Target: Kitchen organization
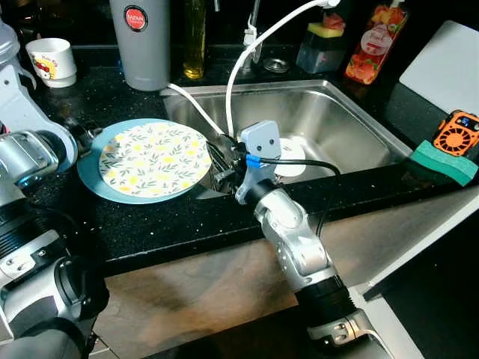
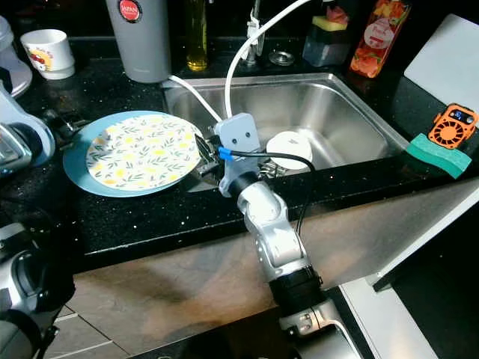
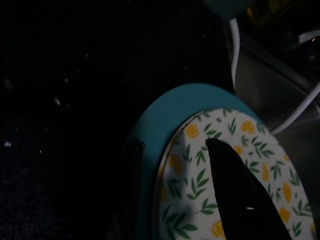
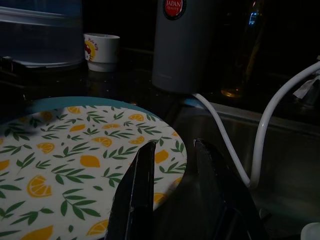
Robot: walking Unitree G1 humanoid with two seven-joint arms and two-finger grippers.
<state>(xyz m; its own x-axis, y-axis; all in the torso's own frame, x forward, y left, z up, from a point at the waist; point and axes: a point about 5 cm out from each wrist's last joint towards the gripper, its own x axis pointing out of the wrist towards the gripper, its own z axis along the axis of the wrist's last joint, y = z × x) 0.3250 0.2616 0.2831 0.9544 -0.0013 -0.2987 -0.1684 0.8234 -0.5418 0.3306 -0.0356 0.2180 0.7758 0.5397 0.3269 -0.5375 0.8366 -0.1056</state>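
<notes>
Two plates sit stacked on the black counter point(image 1: 150, 224) in front of you: a lemon-print plate point(image 1: 156, 158) lying on a larger blue plate point(image 1: 93, 179). Your right gripper point(image 1: 218, 166) is at the near-sink edge of the lemon-print plate, and its two black fingers point(image 4: 140, 190) stand a narrow gap apart with the plate's rim just at their tips (you cannot tell from these views whether they actually pinch it). Just behind that gripper lies the steel sink point(image 1: 344, 120), with a white round lid-like thing point(image 1: 293, 157) in its basin close to your wrist. A white hose point(image 1: 247, 52) arcs over the sink and comes down right beside the gripper.

Your left gripper point(image 3: 227, 165) is at the opposite side of the plates, one black finger lying over the lemon print; the view is too dark to tell how its fingers stand.

Beyond the plates, away from both grippers, stand a grey canister point(image 1: 141, 41) and a white cup point(image 1: 52, 61). Well off to the right of your right arm, a green sponge point(image 1: 443, 161) rests at the counter edge.
</notes>
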